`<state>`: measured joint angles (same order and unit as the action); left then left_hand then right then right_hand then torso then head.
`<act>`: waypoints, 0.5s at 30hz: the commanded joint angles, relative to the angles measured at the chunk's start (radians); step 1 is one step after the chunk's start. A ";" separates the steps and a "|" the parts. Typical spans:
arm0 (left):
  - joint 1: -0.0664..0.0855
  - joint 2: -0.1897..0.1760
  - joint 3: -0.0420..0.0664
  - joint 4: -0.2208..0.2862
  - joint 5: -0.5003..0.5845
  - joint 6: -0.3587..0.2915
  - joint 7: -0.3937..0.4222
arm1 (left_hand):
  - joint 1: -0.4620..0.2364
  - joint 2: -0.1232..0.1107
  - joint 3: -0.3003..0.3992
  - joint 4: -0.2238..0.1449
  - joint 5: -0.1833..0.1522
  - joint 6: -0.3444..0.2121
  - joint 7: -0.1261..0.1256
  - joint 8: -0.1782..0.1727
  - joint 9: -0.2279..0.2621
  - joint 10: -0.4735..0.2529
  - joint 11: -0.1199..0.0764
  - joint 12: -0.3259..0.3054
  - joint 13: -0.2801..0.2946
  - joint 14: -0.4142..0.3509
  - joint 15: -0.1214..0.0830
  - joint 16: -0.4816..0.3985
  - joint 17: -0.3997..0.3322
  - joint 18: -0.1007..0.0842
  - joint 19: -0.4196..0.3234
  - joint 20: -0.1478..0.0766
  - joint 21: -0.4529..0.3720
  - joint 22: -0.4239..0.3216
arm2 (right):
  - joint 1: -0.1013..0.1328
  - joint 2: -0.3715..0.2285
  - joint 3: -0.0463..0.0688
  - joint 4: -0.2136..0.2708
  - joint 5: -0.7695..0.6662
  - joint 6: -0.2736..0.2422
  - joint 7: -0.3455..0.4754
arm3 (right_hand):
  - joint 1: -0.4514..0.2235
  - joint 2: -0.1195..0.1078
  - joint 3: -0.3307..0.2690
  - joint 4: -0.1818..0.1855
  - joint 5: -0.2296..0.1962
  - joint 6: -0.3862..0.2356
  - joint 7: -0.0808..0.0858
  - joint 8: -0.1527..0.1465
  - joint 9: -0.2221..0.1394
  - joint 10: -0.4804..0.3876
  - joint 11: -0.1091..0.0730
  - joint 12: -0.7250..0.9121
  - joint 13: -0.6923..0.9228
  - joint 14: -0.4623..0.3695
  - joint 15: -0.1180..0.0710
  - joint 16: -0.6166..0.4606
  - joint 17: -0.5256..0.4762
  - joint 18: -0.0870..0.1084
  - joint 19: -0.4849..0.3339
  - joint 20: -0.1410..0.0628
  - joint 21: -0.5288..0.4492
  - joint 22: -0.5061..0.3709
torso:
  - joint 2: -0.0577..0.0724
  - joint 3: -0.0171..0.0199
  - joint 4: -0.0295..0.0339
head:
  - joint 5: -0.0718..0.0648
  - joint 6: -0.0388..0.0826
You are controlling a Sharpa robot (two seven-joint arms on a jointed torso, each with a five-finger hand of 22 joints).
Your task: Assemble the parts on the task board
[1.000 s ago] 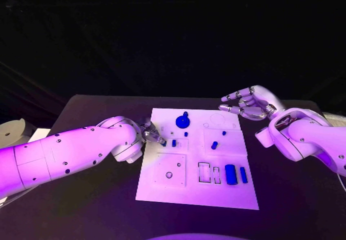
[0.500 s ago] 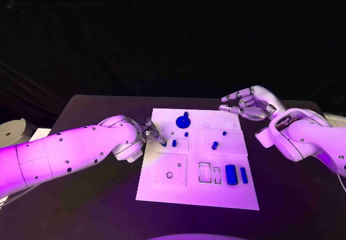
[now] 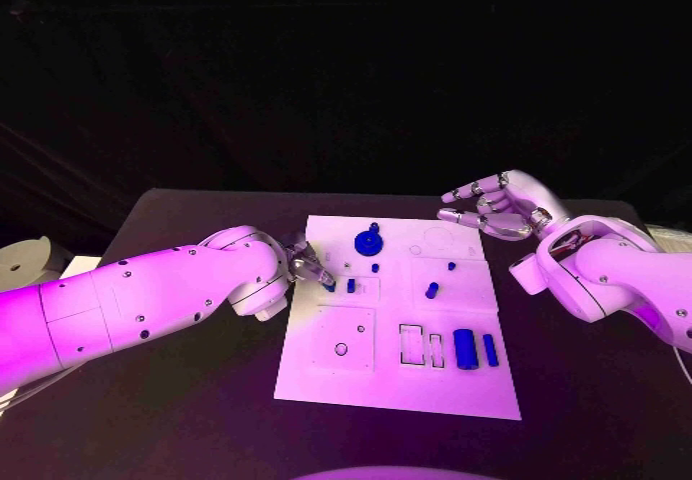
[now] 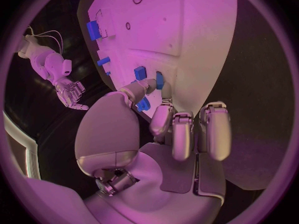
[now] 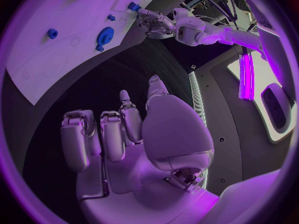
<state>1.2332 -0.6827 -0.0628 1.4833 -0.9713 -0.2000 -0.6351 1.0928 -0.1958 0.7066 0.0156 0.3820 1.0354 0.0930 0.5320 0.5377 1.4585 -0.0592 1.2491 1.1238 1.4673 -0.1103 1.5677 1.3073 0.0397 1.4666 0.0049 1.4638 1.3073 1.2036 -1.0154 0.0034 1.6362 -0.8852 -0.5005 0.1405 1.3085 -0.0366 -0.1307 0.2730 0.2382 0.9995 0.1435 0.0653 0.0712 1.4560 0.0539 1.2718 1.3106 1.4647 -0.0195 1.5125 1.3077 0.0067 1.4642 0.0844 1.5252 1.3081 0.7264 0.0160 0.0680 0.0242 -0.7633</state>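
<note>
- While over the board's left edge, left hand pinching a small blue part between fingertips; other parts lying on the board
- Right hand off the board's far right corner; fingers apart, holding nothing

I am in a robot lab: my black table stands in a dark room, with the white task board on it.
</note>
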 commanded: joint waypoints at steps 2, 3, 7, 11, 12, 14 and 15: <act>-0.009 0.014 -0.008 -0.002 0.006 0.104 -0.005 | -0.003 0.020 -0.012 0.001 0.005 0.122 -0.106 -0.005 0.000 0.027 -0.017 0.006 0.006 0.103 -0.006 0.003 0.263 -0.017 0.077 -0.007 0.008 0.224 | 0.000 0.001 0.000 0.002 -0.005 0.008 0.009 | 0.004 0.006 -0.005 -0.001 0.006 0.000 -0.002 0.001 0.002 -0.008 0.002 -0.005 0.103 0.083 0.001 -0.005 0.161 0.013 0.062 0.004 -0.005 0.185 | 0.000 -0.0003 0.0011 | 0.000 -0.001; -0.008 0.015 -0.008 -0.003 0.004 0.109 -0.005 | -0.004 0.022 -0.014 0.002 0.005 0.123 -0.107 -0.005 -0.001 0.028 -0.017 0.006 0.007 0.103 -0.006 0.003 0.263 -0.017 0.077 -0.007 0.009 0.225 | 0.000 0.001 0.000 0.002 -0.005 0.008 0.009 | 0.004 0.006 -0.005 -0.001 0.006 0.000 -0.002 0.001 0.002 -0.008 0.002 -0.005 0.103 0.083 0.001 -0.005 0.161 0.013 0.062 0.004 -0.005 0.185 | 0.000 -0.0003 0.0011 | 0.000 -0.001; -0.006 0.017 -0.008 -0.005 -0.004 0.123 -0.007 | -0.008 0.028 -0.018 0.004 0.005 0.127 -0.108 -0.007 -0.001 0.029 -0.018 0.008 0.011 0.103 -0.007 0.003 0.263 -0.018 0.078 -0.007 0.011 0.226 | 0.000 0.001 0.000 0.001 -0.005 0.008 0.010 | 0.005 0.006 -0.006 -0.002 0.008 0.000 -0.002 0.001 0.002 -0.008 0.002 -0.006 0.103 0.083 0.001 -0.005 0.160 0.013 0.062 0.004 -0.005 0.185 | -0.001 -0.0006 0.0004 | 0.000 0.000; -0.003 0.017 -0.008 -0.005 -0.015 0.128 -0.009 | -0.013 0.032 -0.025 0.005 0.005 0.131 -0.109 -0.008 -0.002 0.032 -0.018 0.010 0.015 0.103 -0.007 0.003 0.263 -0.018 0.078 -0.007 0.012 0.226 | 0.000 0.001 0.000 0.001 -0.005 0.008 0.010 | 0.005 0.006 -0.006 -0.002 0.008 0.000 -0.002 0.001 0.002 -0.008 0.002 -0.006 0.103 0.083 0.001 -0.005 0.160 0.013 0.062 0.004 -0.005 0.185 | -0.001 -0.0012 0.0011 | -0.001 -0.001; -0.002 0.017 -0.008 -0.005 -0.018 0.129 -0.009 | -0.016 0.033 -0.028 0.006 0.005 0.133 -0.109 -0.008 -0.002 0.032 -0.019 0.011 0.018 0.103 -0.007 0.003 0.263 -0.018 0.078 -0.007 0.013 0.227 | 0.000 0.001 0.000 0.001 -0.005 0.008 0.010 | 0.005 0.006 -0.006 -0.002 0.008 0.000 -0.002 0.001 0.002 -0.008 0.002 -0.006 0.103 0.083 0.001 -0.005 0.160 0.013 0.062 0.004 -0.005 0.185 | -0.001 -0.0009 0.0015 | -0.001 -0.001; 0.000 0.018 -0.008 -0.005 -0.024 0.130 -0.009 | -0.022 0.036 -0.038 0.009 0.004 0.137 -0.110 -0.010 -0.003 0.034 -0.019 0.012 0.020 0.103 -0.007 0.003 0.263 -0.019 0.079 -0.006 0.014 0.227 | 0.000 0.001 0.000 0.001 -0.005 0.008 0.010 | 0.005 0.006 -0.006 -0.002 0.008 0.000 -0.002 0.001 0.002 -0.008 0.002 -0.006 0.103 0.083 0.001 -0.006 0.160 0.013 0.062 0.004 -0.005 0.185 | 0.000 -0.0009 0.0020 | -0.001 -0.001; 0.001 0.018 -0.008 -0.005 -0.027 0.131 -0.009 | -0.024 0.036 -0.040 0.010 0.004 0.138 -0.110 -0.010 -0.003 0.034 -0.019 0.012 0.020 0.103 -0.007 0.003 0.263 -0.019 0.079 -0.006 0.014 0.228 | 0.000 0.001 0.000 0.000 -0.005 0.008 0.010 | 0.006 0.006 -0.006 -0.002 0.009 0.000 -0.002 0.001 0.002 -0.008 0.002 -0.006 0.103 0.083 0.001 -0.006 0.160 0.013 0.062 0.003 -0.005 0.185 | 0.000 -0.0006 0.0021 | -0.001 0.000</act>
<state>1.2439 -0.6741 -0.0626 1.4718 -0.9945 -0.1392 -0.6395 1.0668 -0.1694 0.6701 0.0246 0.3814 1.0420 0.0931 0.5259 0.5355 1.4564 -0.0648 1.2547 1.1432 1.4672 -0.1101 1.5677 1.3080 0.0397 1.4666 0.0050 1.4755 1.3080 1.2034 -1.0150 0.0034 1.6362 -0.8852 -0.5005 0.1411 1.3096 -0.0355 -0.1307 0.2730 0.2422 0.9995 0.1435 0.0653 0.0711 1.4560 0.0539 1.2717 1.3099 1.4647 -0.0195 1.5124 1.3075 0.0067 1.4642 0.0844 1.5253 1.3079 0.7258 0.0152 0.0691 0.0232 -0.7643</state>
